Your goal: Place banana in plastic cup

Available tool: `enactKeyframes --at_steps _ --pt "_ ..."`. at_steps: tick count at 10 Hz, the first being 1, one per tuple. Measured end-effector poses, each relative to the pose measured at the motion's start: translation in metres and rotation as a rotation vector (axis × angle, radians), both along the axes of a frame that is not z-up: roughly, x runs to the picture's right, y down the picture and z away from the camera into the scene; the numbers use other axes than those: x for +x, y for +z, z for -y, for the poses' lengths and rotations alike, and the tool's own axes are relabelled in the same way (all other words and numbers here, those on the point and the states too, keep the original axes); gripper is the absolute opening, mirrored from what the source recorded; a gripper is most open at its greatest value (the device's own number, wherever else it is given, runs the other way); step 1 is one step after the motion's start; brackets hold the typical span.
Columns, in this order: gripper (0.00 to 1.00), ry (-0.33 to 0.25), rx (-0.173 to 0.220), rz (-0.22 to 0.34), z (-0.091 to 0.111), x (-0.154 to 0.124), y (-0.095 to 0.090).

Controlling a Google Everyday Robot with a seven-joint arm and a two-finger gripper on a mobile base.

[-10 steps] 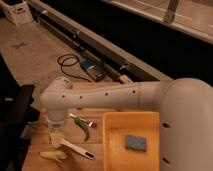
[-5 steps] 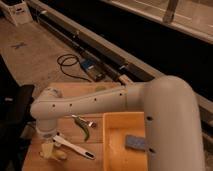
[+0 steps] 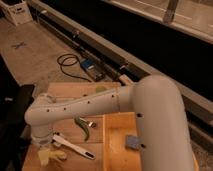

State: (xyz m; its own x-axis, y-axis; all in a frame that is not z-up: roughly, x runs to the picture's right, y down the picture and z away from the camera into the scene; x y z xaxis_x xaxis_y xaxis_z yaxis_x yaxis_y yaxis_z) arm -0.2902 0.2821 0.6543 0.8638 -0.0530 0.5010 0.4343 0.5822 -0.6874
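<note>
Banana [image 3: 52,156] lies at lower left of frame on the wooden table [image 3: 65,91], just below our gripper [image 3: 41,140]. Gripper points straight down off the wrist, jaws part open, nothing held that we can see. Arm [image 3: 90,105] sweeps in low from the big elbow at right. Green pepper [image 3: 82,128] and white-handled utensil [image 3: 73,147] sit just right of the gripper, yellow tub [image 3: 116,150] beyond them. Pale-green patch [image 3: 45,146] under the wrist: we can't tell if that's the plastic cup.
</note>
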Motion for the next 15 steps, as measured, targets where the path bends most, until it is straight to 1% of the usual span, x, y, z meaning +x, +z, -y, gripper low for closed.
enactKeyframes --at_steps 2,4,6,8,10,11,12,14,15 --pt "0.71 -0.002 0.000 -0.014 0.001 0.000 0.002" --pt "0.71 0.004 -0.027 -0.025 -0.010 -0.002 0.014" --pt "0.71 0.024 -0.065 -0.037 -0.027 -0.002 0.032" --pt "0.71 0.035 -0.103 -0.054 -0.041 -0.002 0.045" --pt "0.71 0.032 -0.126 -0.077 -0.050 -0.001 0.054" --pt "0.70 0.021 -0.133 -0.092 -0.054 0.001 0.057" --pt "0.63 0.020 -0.137 -0.099 -0.056 0.000 0.060" --pt "0.45 0.014 -0.133 -0.099 -0.058 0.000 0.059" --pt "0.35 0.004 -0.134 -0.104 -0.060 0.003 0.060"
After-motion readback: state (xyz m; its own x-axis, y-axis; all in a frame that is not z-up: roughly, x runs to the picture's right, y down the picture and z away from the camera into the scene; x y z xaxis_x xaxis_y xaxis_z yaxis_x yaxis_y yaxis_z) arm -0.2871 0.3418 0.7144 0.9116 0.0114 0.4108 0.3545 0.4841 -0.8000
